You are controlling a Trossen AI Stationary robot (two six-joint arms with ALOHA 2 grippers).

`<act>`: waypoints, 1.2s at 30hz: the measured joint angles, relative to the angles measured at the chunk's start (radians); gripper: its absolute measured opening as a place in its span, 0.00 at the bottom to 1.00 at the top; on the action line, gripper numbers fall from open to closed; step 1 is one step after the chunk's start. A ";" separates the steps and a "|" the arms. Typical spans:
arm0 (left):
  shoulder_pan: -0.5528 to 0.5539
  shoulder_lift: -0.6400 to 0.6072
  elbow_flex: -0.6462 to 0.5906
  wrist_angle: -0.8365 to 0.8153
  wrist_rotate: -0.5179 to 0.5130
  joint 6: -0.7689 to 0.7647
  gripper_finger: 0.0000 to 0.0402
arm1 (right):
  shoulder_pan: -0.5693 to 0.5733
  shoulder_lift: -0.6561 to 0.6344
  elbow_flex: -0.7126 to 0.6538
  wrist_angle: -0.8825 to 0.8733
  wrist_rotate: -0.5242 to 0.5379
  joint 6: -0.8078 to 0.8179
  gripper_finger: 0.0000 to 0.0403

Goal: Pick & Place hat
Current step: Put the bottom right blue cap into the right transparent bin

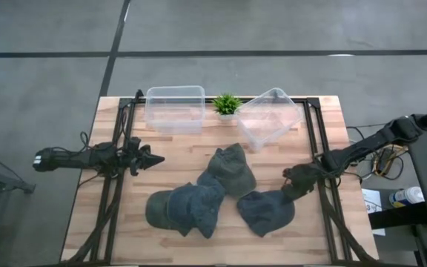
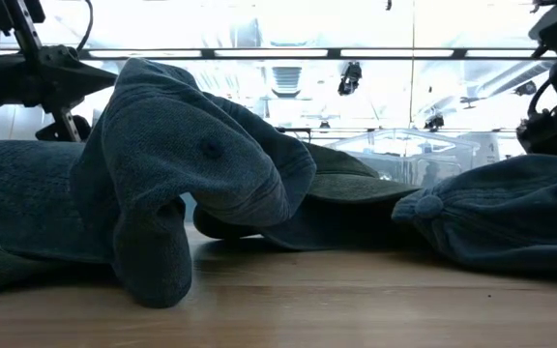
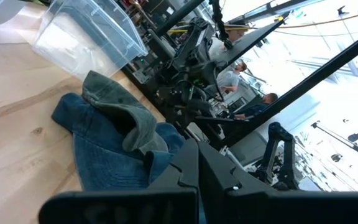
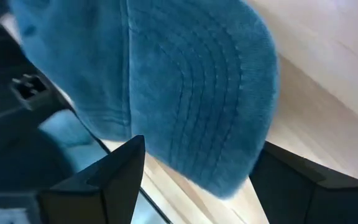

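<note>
Four hats lie on the wooden table (image 1: 124, 215). A grey-green hat (image 1: 230, 170) is in the middle, a blue denim hat (image 1: 187, 209) and another grey-green hat lie left of it and a dark blue hat (image 1: 267, 210) lies to the right. My right gripper (image 1: 293, 184) is open at the dark blue hat's far right edge. In the right wrist view the stitched brim (image 4: 197, 87) lies between its two fingers (image 4: 114, 180). My left gripper (image 1: 153, 159) is shut and empty, above the table's left side and apart from the hats. My right gripper's open fingers stand on either side of the dark blue hat's brim (image 4: 229, 162), coming low from the table's right side. I cannot tell whether they touch it. The hat lies on the table.
Two clear plastic bins (image 1: 175, 107) (image 1: 269, 117) stand at the far edge with a small green plant (image 1: 227, 104) between them; the right bin sits askew. Dark frame rails (image 1: 113, 193) run along the table's left and right sides. People show in the room beyond.
</note>
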State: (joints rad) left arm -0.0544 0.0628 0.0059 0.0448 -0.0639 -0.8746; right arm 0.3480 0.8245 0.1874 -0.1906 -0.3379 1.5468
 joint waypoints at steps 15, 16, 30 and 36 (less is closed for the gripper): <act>0.000 0.000 0.000 0.000 0.000 -0.043 0.00 | 0.010 -0.021 -0.089 0.184 0.024 -0.035 0.22; 0.000 0.000 0.000 -0.001 0.000 -0.043 0.00 | 0.010 -0.027 -0.077 0.188 0.018 -0.045 0.15; 0.000 0.000 0.000 -0.001 -0.001 -0.039 0.00 | 0.010 -0.095 0.397 -0.370 -0.010 -0.208 0.02; 0.000 0.000 0.000 -0.002 -0.001 -0.037 0.00 | 0.009 -0.091 0.722 -0.684 0.060 -0.262 0.02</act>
State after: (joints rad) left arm -0.0540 0.0628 0.0059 0.0433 -0.0647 -0.9115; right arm 0.3573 0.7330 0.9091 -0.8743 -0.2777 1.2850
